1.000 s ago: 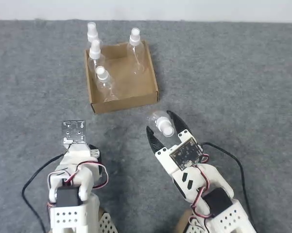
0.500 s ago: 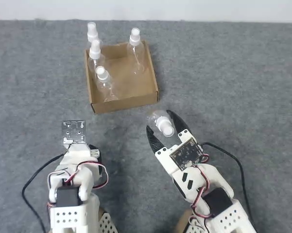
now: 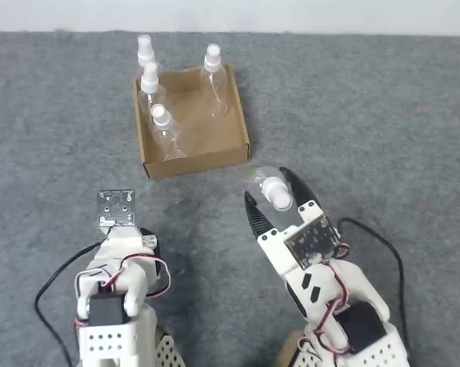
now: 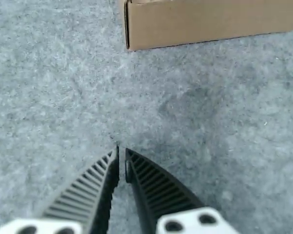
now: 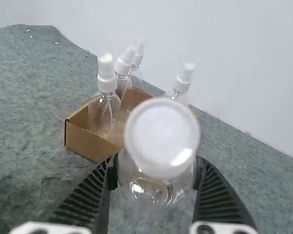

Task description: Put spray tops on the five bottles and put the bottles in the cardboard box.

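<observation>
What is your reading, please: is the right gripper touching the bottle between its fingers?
Touching. In the right wrist view, both fingers of the right gripper press against the sides of the clear bottle, with no gap on either side.

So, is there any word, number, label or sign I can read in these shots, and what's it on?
No readable text in any view.
Cardboard box: plain sides, no print.
Standing bottles: clear, no labels.
Bottle in the right gripper: clear, no label.
Circuit boards on the arms: tiny marks, too small to read.
</observation>
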Tool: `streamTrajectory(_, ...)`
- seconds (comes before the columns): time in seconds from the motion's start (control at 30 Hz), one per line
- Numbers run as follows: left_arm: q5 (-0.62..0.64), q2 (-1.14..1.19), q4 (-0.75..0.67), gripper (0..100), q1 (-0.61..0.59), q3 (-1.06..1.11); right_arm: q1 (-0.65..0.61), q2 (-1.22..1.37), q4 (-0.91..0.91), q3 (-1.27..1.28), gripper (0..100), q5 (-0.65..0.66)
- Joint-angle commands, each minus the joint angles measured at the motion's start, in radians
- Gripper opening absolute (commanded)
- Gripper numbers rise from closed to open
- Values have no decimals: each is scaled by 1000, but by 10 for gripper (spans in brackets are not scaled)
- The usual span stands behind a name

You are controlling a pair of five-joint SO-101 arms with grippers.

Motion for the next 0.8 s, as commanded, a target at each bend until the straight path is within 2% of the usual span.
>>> streamTrajectory(0.0,-12,3,8,12,-3,-12,13,-21,19,-110,117,0)
streamTrajectory(0.13,-12,3,8,12,-3,-12,13,19,19,-149,117,0)
streamTrajectory(0.43,-12,3,8,12,-3,-12,13,343,18,-353,118,-8)
streamTrajectory(0.77,-12,3,8,12,-3,-12,13,598,10,-468,118,-9)
